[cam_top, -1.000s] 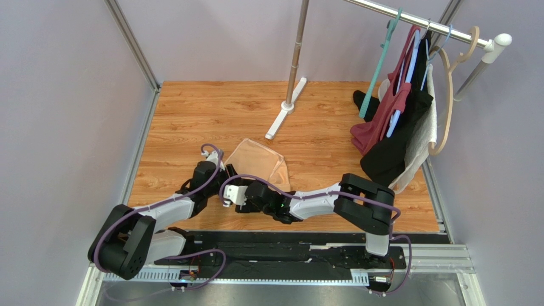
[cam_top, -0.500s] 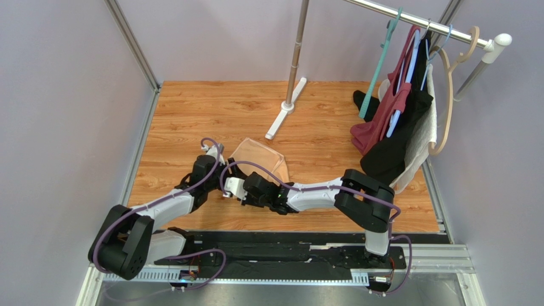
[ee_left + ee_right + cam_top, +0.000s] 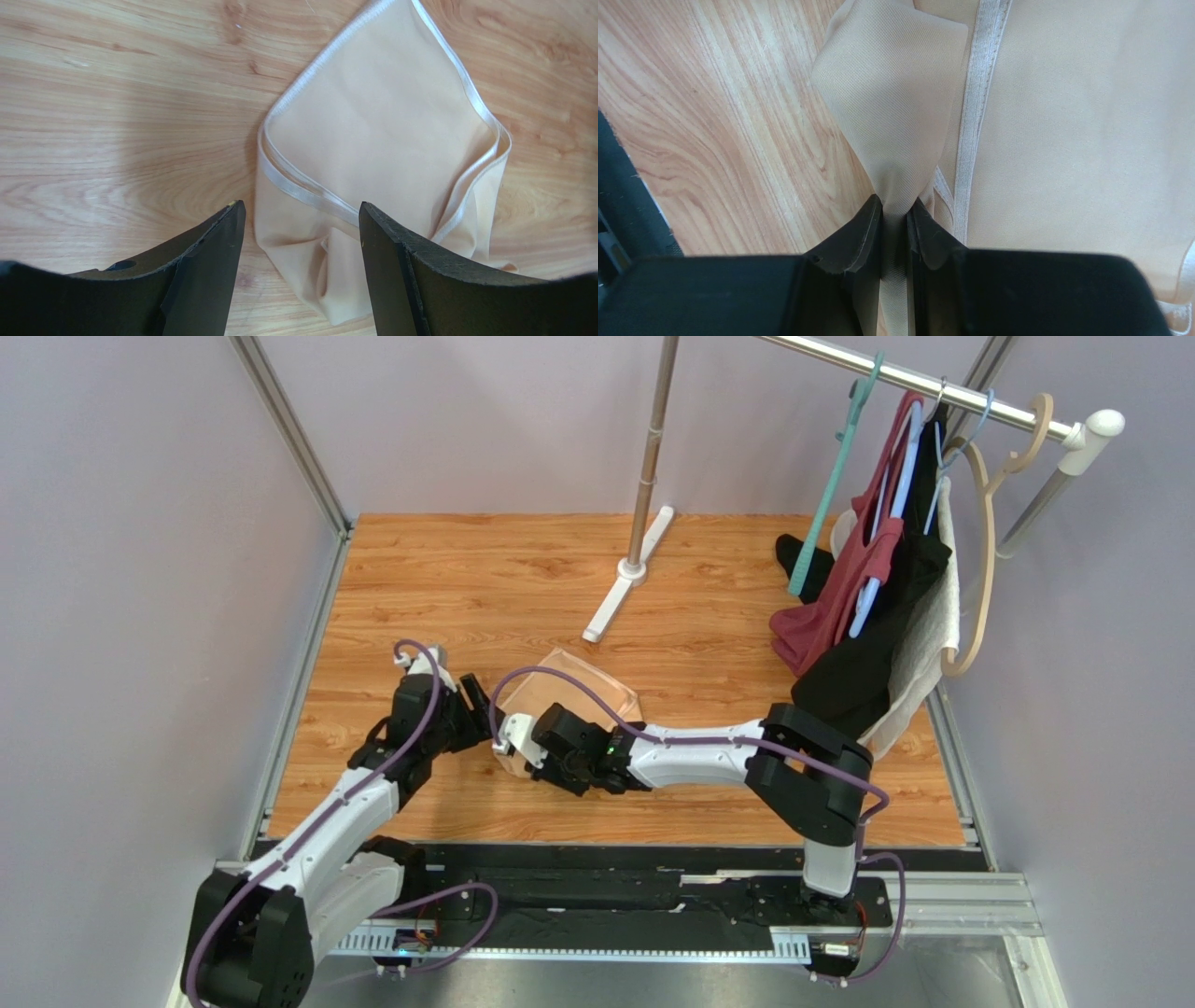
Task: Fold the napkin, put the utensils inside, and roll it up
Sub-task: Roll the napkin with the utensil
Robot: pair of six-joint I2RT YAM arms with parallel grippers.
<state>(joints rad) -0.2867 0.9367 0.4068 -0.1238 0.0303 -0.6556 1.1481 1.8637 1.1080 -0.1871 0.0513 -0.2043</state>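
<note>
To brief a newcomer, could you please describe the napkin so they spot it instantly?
On the wood-grain tabletop, look just nearer than the white foot of the metal pole. The thin peach-tan fabric napkin lies there folded, pale-hemmed, the only cloth not hanging from hangers.

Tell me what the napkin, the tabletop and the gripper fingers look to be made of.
The napkin: thin woven cloth, matte peach-tan; a fine diagonal weave shows, with a paler stitched hem band. The tabletop: smooth wood-grain pattern, probably laminate rather than solid wood. The right gripper fingers: matte black, likely moulded plastic; the pads are possibly rubbery.
</note>
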